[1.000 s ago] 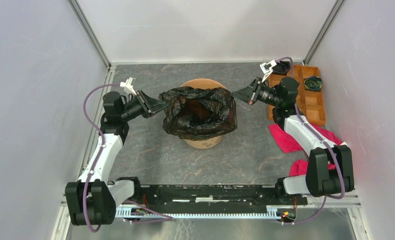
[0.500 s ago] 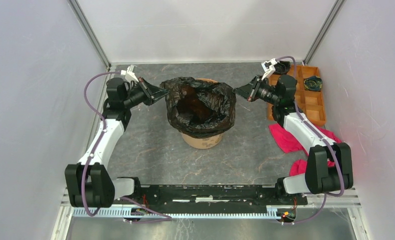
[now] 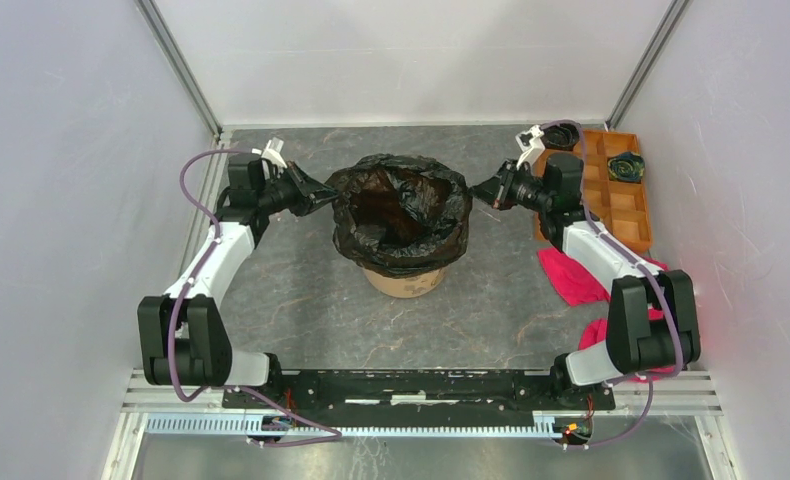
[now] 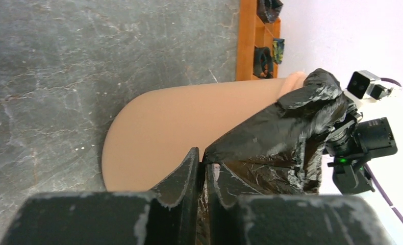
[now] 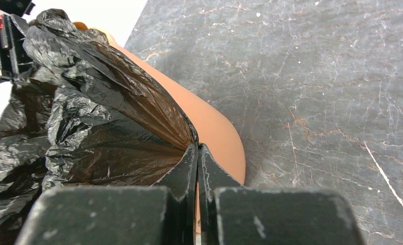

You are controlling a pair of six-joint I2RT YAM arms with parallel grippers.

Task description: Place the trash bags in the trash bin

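The black trash bag [image 3: 401, 205] lies opened over the mouth of the orange trash bin [image 3: 404, 283] in the middle of the table; only the bin's lower wall shows below the film. My left gripper [image 3: 329, 190] is at the bag's left edge, shut on a fold of film [image 4: 286, 138] beside the bin wall [image 4: 164, 127]. My right gripper [image 3: 474, 191] is at the bag's right edge. In the right wrist view the bag [image 5: 102, 138] gathers into pleats that end between my shut right gripper [image 5: 197, 145], just over the bin [image 5: 217, 127].
An orange-brown compartment tray [image 3: 626, 205] holding small black rolls [image 3: 627, 166] lies at the back right. A pink-red cloth [image 3: 571, 280] lies under my right arm. White walls close in on three sides.
Both grippers have moved toward the back of the table with the bag's edges. The bag's mouth now covers the bin's far rim, which showed a second ago.
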